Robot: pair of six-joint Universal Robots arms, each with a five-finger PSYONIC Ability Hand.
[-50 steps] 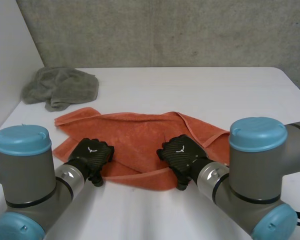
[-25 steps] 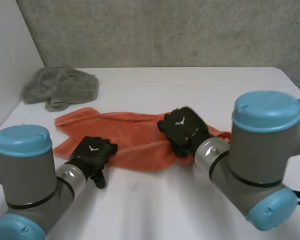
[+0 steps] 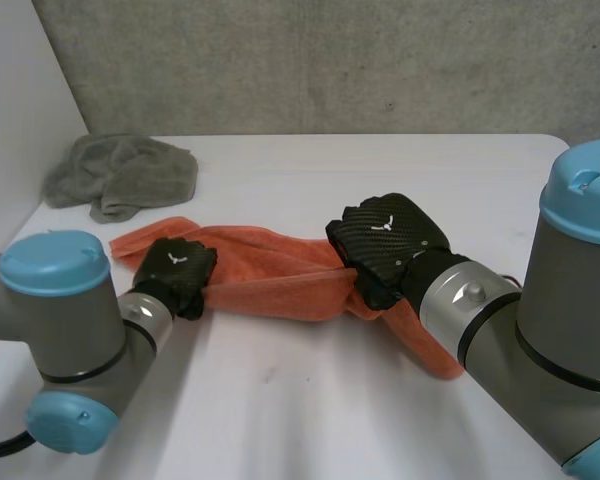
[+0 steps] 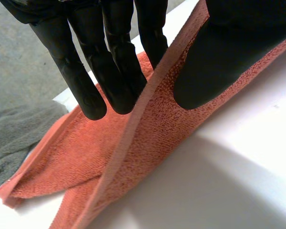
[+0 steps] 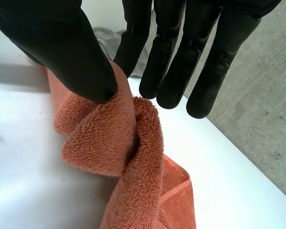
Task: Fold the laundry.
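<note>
**Orange towel pinched by 2 hands, near-middle of table**

The orange towel (image 3: 280,285) is terry cloth, bunched lengthwise into a narrow, creased band w/ a flat hem along its edge. It lies across the near-middle of the white table (image 3: 400,170). 1 end spreads by the left hand, the other trails toward the robot beside the right forearm.

The left hand (image 3: 175,272) is at the towel's left end. In the left wrist view its fingers (image 4: 109,71) are nearly straight w/ the thumb (image 4: 229,52) opposite, and the hem runs up btwn them, pinched.

The right hand (image 3: 385,245) is on the towel's right part. In the right wrist view its thumb (image 5: 62,47) presses a thick rolled fold against straight fingers (image 5: 181,62), cloth gripped btwn.

A grey towel (image 3: 120,175) lies crumpled at the far left of the table, just beyond the orange one's left end.

Hard to see:
- The head view shows the backs of both hands, so both grip points are covered there.
- The cloth under the right hand is hidden.
- Can't tell if the stretch btwn the 2 hands touches the table.
- In the left wrist view the hem is cut off where it passes up into the hand.
</note>
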